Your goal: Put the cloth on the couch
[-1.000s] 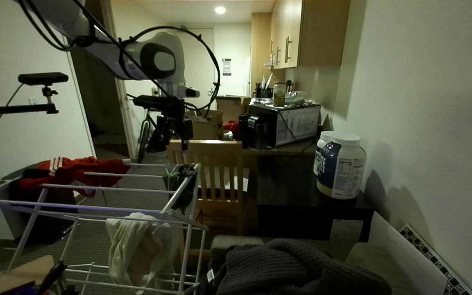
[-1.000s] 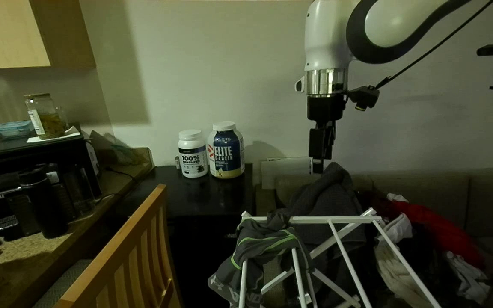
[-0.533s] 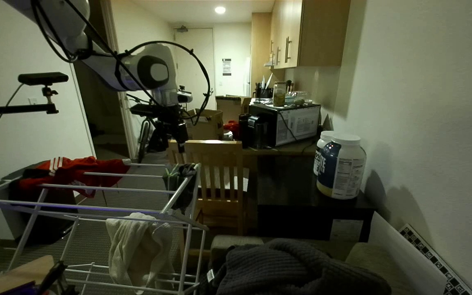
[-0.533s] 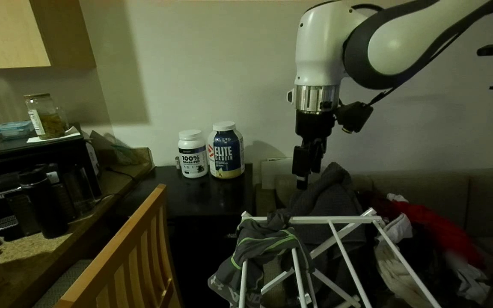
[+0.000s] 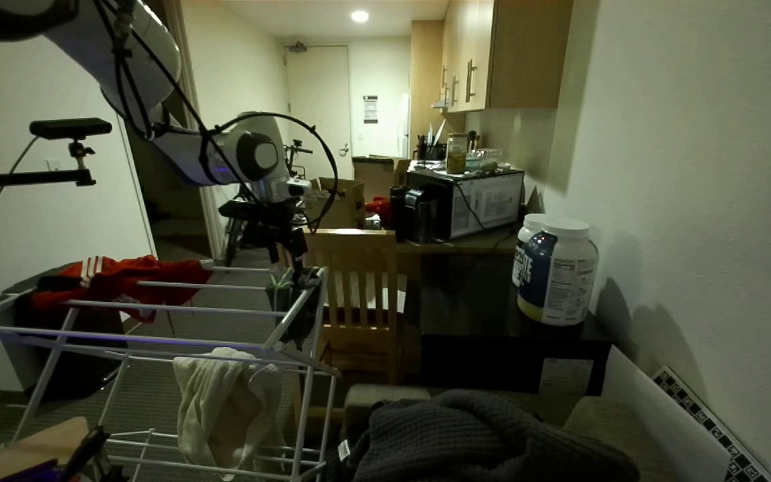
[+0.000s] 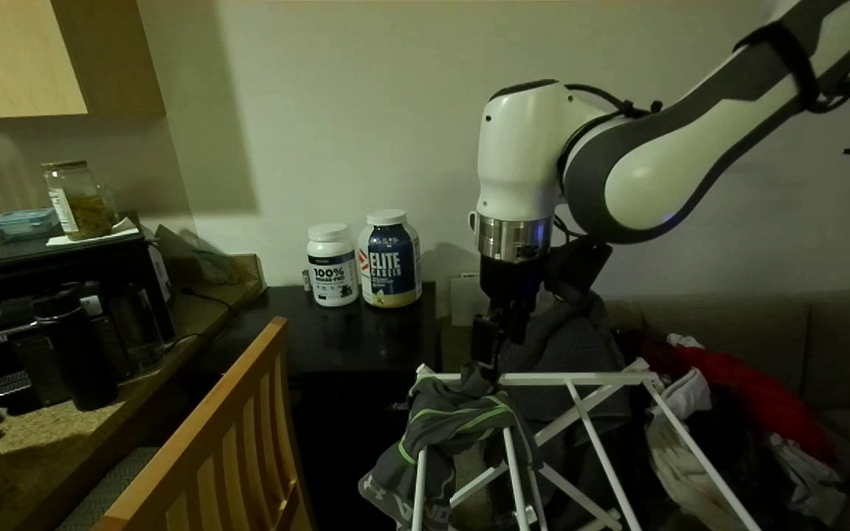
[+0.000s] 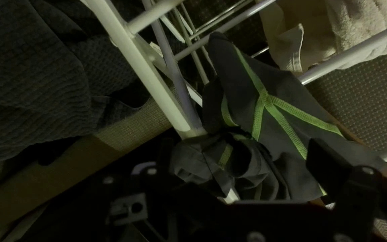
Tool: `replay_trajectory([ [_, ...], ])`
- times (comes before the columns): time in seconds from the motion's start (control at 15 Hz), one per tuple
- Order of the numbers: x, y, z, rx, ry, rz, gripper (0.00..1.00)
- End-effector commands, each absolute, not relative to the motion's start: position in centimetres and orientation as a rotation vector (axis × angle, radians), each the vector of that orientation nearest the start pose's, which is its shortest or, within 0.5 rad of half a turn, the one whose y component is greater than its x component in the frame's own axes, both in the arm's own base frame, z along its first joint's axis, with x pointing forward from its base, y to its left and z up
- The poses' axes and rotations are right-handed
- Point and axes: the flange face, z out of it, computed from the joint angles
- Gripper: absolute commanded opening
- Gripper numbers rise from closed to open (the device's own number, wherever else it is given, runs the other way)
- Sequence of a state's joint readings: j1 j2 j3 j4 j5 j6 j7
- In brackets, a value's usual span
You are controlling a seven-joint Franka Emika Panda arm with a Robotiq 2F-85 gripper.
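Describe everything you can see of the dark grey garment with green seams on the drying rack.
The dark grey garment looks like thin, smooth sportswear fabric, with green seams that branch across it. An exterior view shows a pale logo and lettering near its lower edge. It drapes over a corner of the white drying rack, crumpled on top and hanging loosely below. In the wrist view the end effector stands open around the bunched part; contact is unclear. Folds hide its full shape.
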State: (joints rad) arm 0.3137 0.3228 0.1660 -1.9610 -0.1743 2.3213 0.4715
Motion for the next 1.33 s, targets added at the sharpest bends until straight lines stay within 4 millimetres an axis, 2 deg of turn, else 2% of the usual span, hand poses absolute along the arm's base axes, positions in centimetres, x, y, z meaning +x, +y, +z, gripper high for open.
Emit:
replay_trajectory([
  [0.0,56.6,28.6,30.2,-3.177,-0.165,-0.193,1.00],
  [0.2,58.0,29.0,29.2,-3.168,-0.116,-0.217,1.00],
  [0.47,59.1,29.0,28.6,-3.182,0.045,-0.195,1.00],
  [1.07,58.4,28.3,26.5,-3.238,0.283,-0.066,1.00],
  [1.13,58.3,28.2,26.3,-3.245,0.303,-0.049,0.75],
  [1.27,58.3,27.9,26.1,-3.250,0.329,-0.032,0.68],
])
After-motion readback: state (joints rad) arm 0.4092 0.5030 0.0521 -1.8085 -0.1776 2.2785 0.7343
